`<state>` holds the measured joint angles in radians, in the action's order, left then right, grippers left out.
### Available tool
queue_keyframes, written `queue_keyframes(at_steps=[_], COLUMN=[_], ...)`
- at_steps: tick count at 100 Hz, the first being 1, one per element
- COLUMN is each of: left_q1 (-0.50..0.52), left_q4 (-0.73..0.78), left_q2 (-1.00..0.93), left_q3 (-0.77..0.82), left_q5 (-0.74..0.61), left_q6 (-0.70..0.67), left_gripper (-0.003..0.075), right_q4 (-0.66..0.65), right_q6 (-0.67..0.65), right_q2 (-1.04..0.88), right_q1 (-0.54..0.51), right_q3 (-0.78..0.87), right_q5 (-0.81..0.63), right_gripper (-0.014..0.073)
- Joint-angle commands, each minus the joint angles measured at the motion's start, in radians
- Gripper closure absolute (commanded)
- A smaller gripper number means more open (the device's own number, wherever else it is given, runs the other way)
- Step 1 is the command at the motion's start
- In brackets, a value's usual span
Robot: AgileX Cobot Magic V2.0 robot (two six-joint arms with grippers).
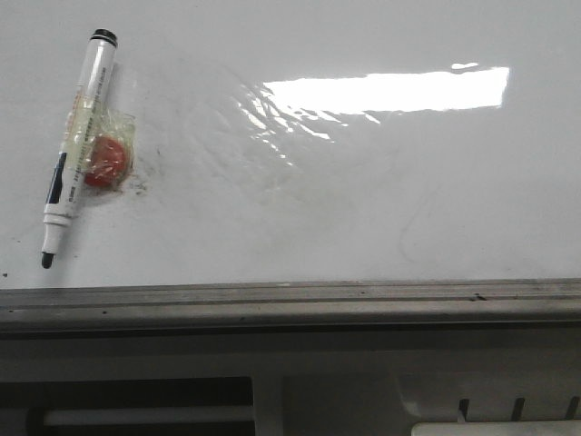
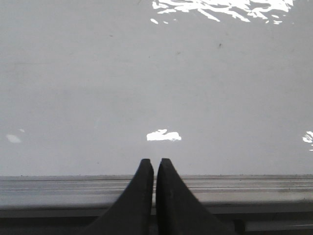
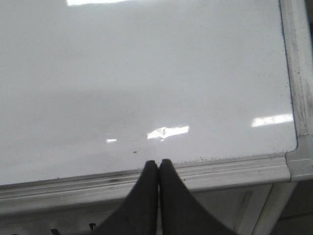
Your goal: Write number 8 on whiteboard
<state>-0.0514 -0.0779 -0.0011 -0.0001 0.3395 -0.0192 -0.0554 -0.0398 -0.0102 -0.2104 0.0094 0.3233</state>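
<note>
**Board blank, marker waiting far left**

Front view: we see 1 whiteboard (image 1: 363,209), no 8 drawn yet, only faint smudges. 1 marker (image 1: 78,145) lies on the far-left part, cap off, tip toward the near frame edge, long axis running near-to-far w/ a slight lean. A red lump in clear wrap (image 1: 107,162) touches its right side. No arms in this view.

Left wrist view: left gripper (image 2: 155,164) closed, fingers touching, holding nothing, over the near frame. Bare board beyond; marker not in shot.

Right wrist view: right gripper (image 3: 158,164) also closed & empty, by the near-right corner.

We judge the left arm nearer the marker, which lies far-left of it; pickup comes first.
</note>
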Motion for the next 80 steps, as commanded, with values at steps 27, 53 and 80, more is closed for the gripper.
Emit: queue_keyframes(at_steps=[27, 53, 80], left_q1=[-0.009, -0.009, -0.009], left_q4=[-0.011, 0.017, 0.017], left_q2=[-0.031, -0.031, -0.031], left_q3=[0.033, 0.033, 0.033], left_q5=[-0.042, -0.089, -0.164], left_q6=[0.0, 0.0, 0.0], left_gripper=[0.0741, 0.0741, 0.0741], right_q4=[0.001, 0.001, 0.001], right_q6=[0.004, 0.004, 0.004], right_q2=[-0.023, -0.023, -0.023], right_q1=[-0.007, -0.007, -0.007], right_q3=[0.015, 0.015, 0.015], right_q5=[-0.031, -0.031, -0.031], right_gripper=[0.0657, 0.0657, 0.0657])
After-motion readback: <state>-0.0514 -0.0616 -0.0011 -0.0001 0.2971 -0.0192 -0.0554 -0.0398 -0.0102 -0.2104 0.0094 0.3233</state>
